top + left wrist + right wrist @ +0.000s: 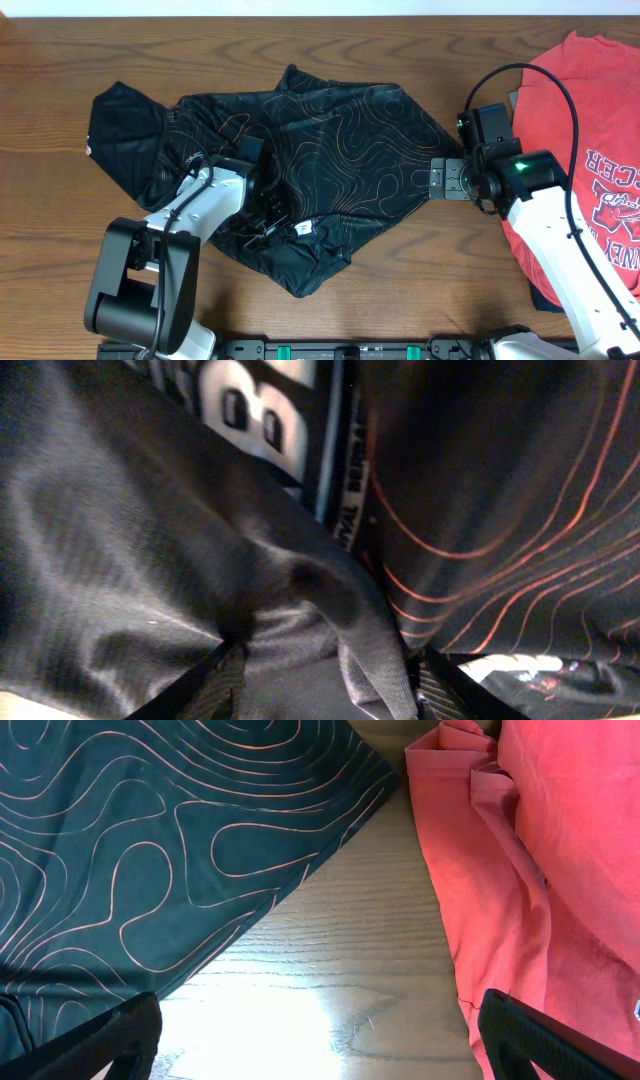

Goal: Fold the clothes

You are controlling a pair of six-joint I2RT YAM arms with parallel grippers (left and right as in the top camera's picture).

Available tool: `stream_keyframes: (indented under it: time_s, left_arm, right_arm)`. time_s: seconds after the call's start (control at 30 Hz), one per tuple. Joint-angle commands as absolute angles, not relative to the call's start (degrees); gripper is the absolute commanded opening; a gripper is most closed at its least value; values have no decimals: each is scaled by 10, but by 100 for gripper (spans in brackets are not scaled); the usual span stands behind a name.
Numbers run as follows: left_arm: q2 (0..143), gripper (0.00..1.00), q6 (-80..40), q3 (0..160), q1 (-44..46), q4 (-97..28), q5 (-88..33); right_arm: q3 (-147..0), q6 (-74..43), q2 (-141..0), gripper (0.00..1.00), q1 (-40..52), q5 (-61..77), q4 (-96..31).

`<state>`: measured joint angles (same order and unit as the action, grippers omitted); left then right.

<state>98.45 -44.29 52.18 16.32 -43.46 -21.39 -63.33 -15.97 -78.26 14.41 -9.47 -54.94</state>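
Left claw [328, 682] half-spread, jersey [140, 540] fold between (grip unclear) | right claw [320, 1038] spread wide, empty, over table [340, 940]

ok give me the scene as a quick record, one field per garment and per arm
surface: wooden table
to fold: black jersey with orange contour lines, lying crumpled, not yet folded
other garment: red T-shirt with dark lettering, at the table's right side, a strip of bare wood between it and the jersey
left: left gripper down in the jersey, a ridge of cloth between its fingers; grip unclear
right: right gripper open and empty, over the bare wood by the jersey's right edge
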Motion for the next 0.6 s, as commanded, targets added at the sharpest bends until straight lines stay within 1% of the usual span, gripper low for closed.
stream_keyframes:
  time_s: [0.0, 0.23, 0.37, 0.57]
  left_arm:
    - [980, 52, -409, 516, 168, -434, -232]
    - [951, 52, -394, 516, 168, -430, -229]
    - [947, 52, -394, 516, 169, -434, -200]
    - [947, 53, -395, 512, 192, -423, -183]
  right_arm:
    - [-636, -167, -779, 99, 139, -97, -547]
    - [-636, -167, -779, 99, 139, -97, -547]
    - [-636, -167, -779, 99, 139, -96, -547]
    - [-636, -167, -779, 99, 139, -96, -549]
